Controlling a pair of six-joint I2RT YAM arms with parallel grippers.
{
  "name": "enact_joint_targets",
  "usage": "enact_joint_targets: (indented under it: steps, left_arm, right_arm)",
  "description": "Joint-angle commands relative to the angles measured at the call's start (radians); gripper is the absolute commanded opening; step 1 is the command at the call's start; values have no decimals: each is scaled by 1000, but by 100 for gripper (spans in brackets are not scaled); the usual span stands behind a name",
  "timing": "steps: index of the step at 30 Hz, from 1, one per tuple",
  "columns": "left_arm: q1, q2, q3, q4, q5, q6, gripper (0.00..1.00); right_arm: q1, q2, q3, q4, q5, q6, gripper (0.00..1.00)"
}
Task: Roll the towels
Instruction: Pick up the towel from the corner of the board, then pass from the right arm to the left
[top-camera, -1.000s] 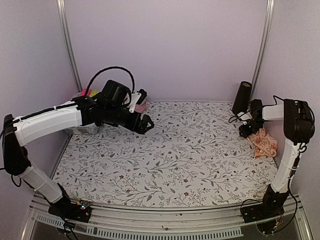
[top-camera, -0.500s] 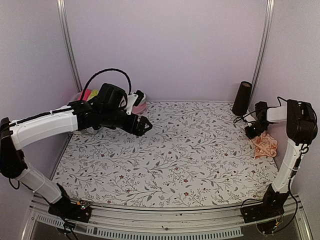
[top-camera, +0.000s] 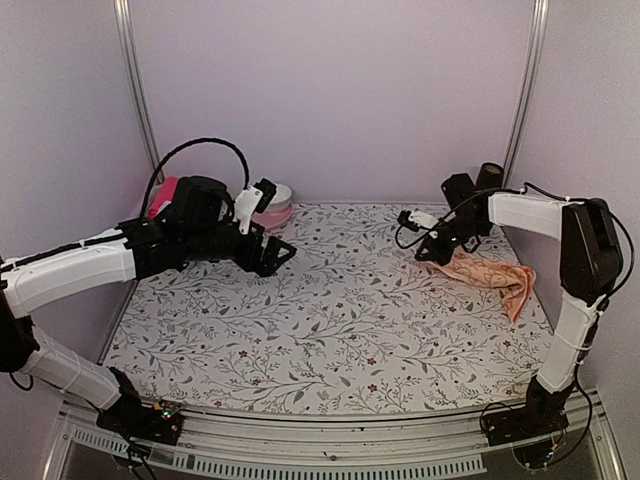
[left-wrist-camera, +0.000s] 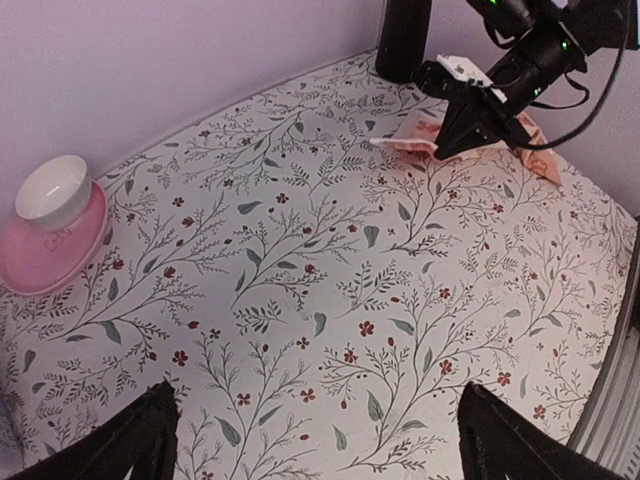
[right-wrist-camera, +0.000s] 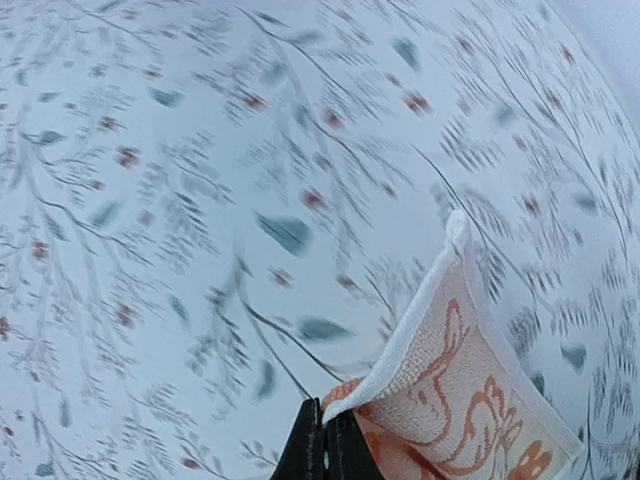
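- The right claw (right-wrist-camera: 322, 440) has its two dark fingers pressed tight together on one edge of the small, soft peach-orange towel (right-wrist-camera: 450, 400) with pale round prints. In the right wrist view the cloth rises from the tips as a folded flap with a pale rim.
- From above, the right claw (top-camera: 432, 252) sits low over the far right part of the tabletop, a little in from the far edge. Its white forearm reaches in from the right edge.
- The peach-orange towel (top-camera: 485, 270) trails from the pinched end towards the right edge, stretched out and rumpled. Its outer end droops towards the near side, just short of that edge.
- Beneath it lies the white cloth table sheet (top-camera: 350, 330), printed with grey leafy sprigs and small red flowers.
- A black upright cylinder (top-camera: 488, 180) stands in the far right corner, behind the right arm.
- The left claw (top-camera: 278, 252) hangs over the far left part of the tabletop, pointing towards the middle. Its two black fingers (left-wrist-camera: 130, 450) are spread wide at the bottom corners of the left wrist view, with only bare sheet between them.
- A round pink plate (left-wrist-camera: 40, 260) carrying a small white bowl (left-wrist-camera: 52, 190) sits near the far left corner, well apart from the towel.
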Motion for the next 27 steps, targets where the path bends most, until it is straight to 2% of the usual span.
enact_joint_targets:
  steps: [1, 3, 7, 9, 15, 18, 22, 27]
  left_arm:
    - [2, -53, -73, 164, 7, 97, 97]
    - [-10, -49, -75, 185, 51, 117, 97]
    - [-59, 18, -19, 146, 137, 211, 97]
    - [-95, 51, -22, 171, 124, 248, 97]
    - [-154, 159, -159, 453, 129, 342, 97]
    - [-176, 247, -164, 527, 136, 401, 97]
    - [-217, 365, -108, 537, 73, 466, 97]
    - [-261, 453, -112, 632, -39, 535, 97]
  right_arm:
    - [150, -11, 148, -213, -225, -135, 2]
    - [177, 5, 183, -237, -270, -154, 3]
    - [215, 15, 145, -205, -324, -153, 3]
    - [226, 17, 109, -198, -333, -160, 3]
    - [229, 23, 53, -194, -342, -180, 3]
    - [228, 26, 44, -186, -347, -179, 3]
    - [228, 33, 45, -185, -349, -175, 3]
    - [227, 35, 42, -186, -351, -172, 3]
